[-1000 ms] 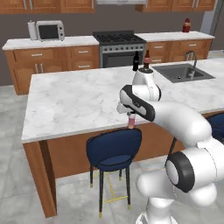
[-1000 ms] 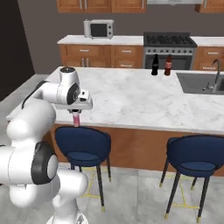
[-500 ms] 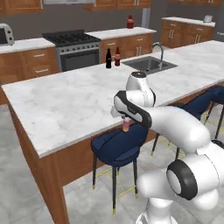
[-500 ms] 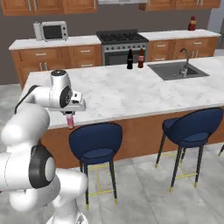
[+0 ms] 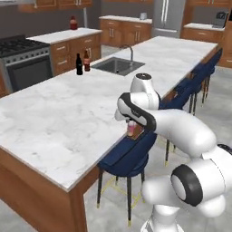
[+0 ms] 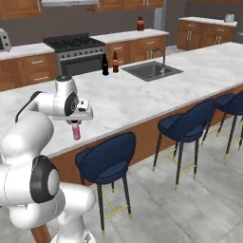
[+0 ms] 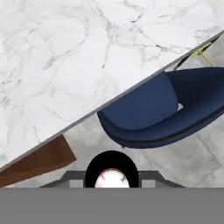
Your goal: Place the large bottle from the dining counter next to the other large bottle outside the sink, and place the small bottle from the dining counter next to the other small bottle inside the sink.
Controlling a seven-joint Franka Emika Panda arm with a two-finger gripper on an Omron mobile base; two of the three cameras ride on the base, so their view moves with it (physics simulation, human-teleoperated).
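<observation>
Gripper point(image 6: 76, 124) grips small bottle point(image 6: 76, 131); hand-view cap, prob.

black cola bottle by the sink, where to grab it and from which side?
Grip the black bottle around its body, below the narrow neck. It stands upright with the brown bottle close on the sink side, so come in level from the stove side.

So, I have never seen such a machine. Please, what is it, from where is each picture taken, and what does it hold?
It is a white robot arm on a driving base in a simulated kitchen. Two pictures come from cameras on the base, behind the arm to its left and right. The third looks down from the hand. The claw is shut on the small pink bottle, held over the edge of the marbled counter, above a blue stool. Far off, two larger bottles stand beside the sink.
</observation>
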